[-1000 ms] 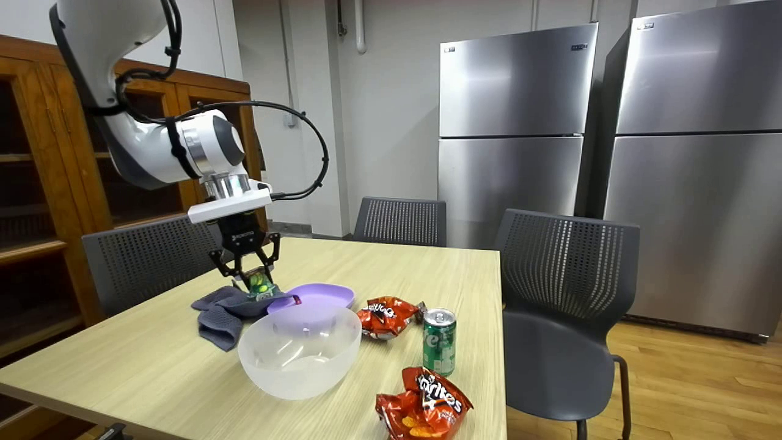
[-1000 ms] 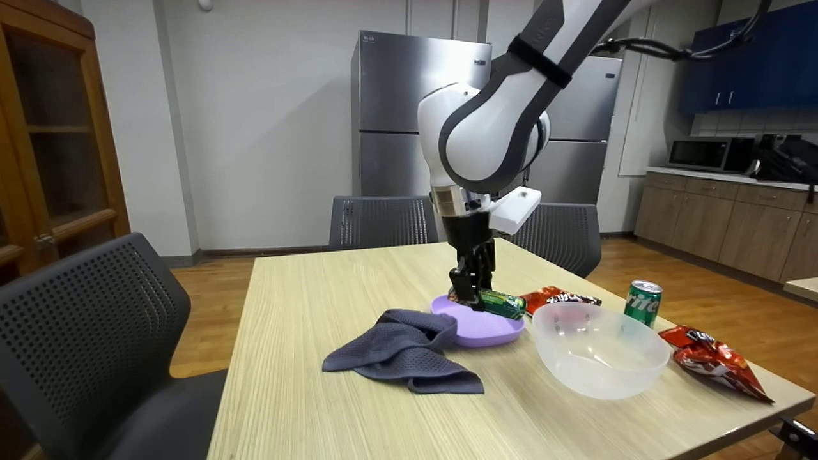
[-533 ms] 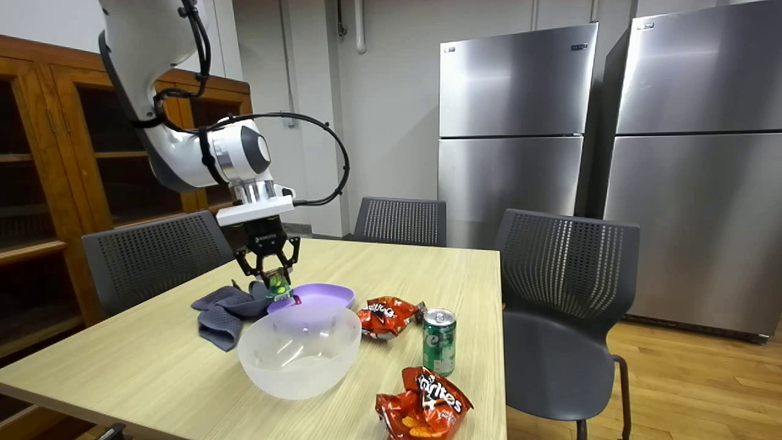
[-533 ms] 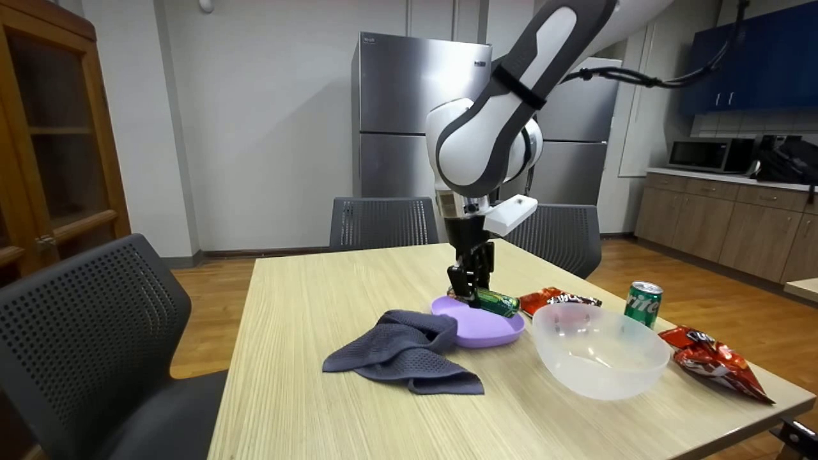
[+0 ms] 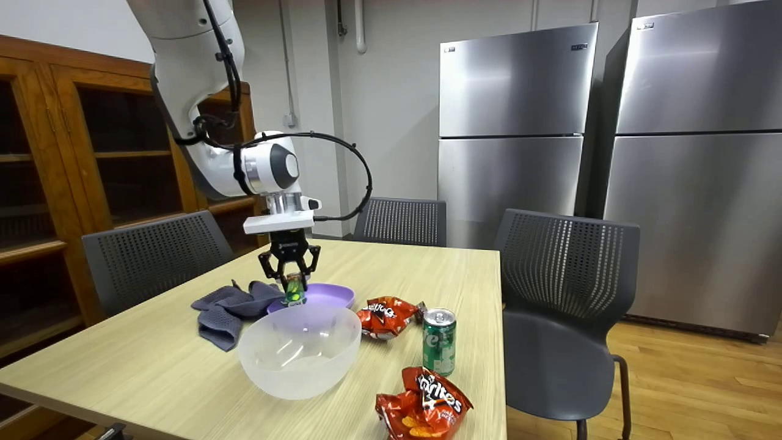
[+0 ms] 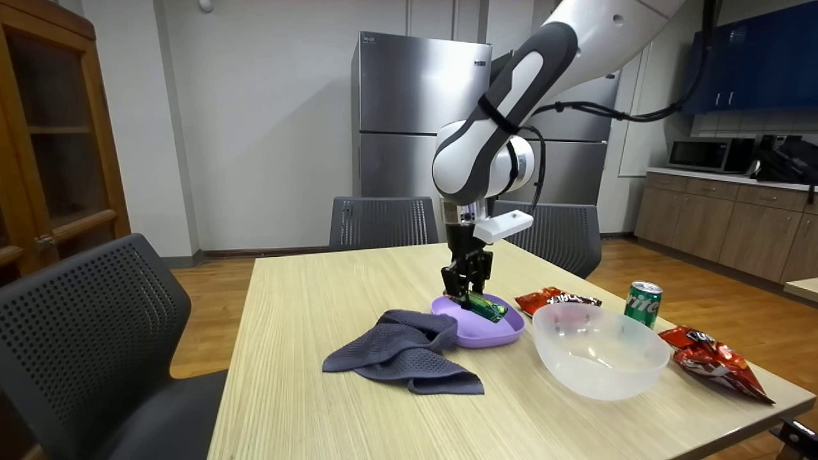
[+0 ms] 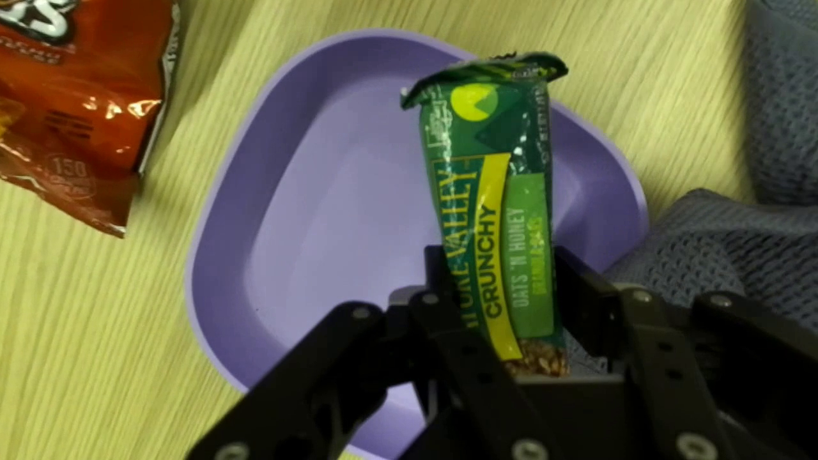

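A green Nature Valley granola bar (image 7: 489, 160) is pinched between the two black fingers of my gripper (image 7: 501, 275). In the wrist view the bar points away from the jaws, its crimped far end free. Below it lies a shallow purple plate (image 7: 339, 191) on the wooden table. In an exterior view the bar (image 6: 489, 308) tilts down over the plate (image 6: 480, 337); whether it touches the plate I cannot tell. A dark grey cloth (image 7: 716, 249) lies against the plate's side, close to my right finger in the wrist view.
A translucent white bowl (image 5: 299, 366) stands beside the plate. Farther along are a red Doritos bag (image 5: 385, 318), a green Sprite can (image 5: 439, 342) and another Doritos bag (image 5: 427, 403) near the table edge. Dark chairs (image 6: 383, 223) surround the table.
My gripper has carried the bar from near the cloth to over the purple plate, ending slightly lower. It stayed shut on the bar. The other objects have not moved.
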Robot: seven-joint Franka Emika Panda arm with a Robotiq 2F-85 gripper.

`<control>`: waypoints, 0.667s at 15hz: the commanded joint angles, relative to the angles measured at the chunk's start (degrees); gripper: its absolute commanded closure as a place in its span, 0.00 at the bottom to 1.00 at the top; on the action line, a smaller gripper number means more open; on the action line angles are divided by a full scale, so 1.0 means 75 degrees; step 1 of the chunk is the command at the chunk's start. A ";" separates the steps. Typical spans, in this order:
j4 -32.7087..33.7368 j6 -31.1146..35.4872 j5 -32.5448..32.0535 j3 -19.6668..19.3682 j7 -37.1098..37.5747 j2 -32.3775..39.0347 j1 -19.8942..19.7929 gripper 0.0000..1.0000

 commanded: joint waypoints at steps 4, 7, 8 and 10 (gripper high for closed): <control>0.1294 -0.0301 0.0791 0.0110 0.0097 0.0979 -0.0098 0.83; 0.1680 -0.0319 0.0996 0.0115 0.0126 0.1267 -0.0073 0.83; 0.1776 -0.0328 0.1031 0.0116 0.0128 0.1332 -0.0066 0.83; 0.1866 -0.0347 0.1027 0.0087 0.0143 0.1366 -0.0024 0.75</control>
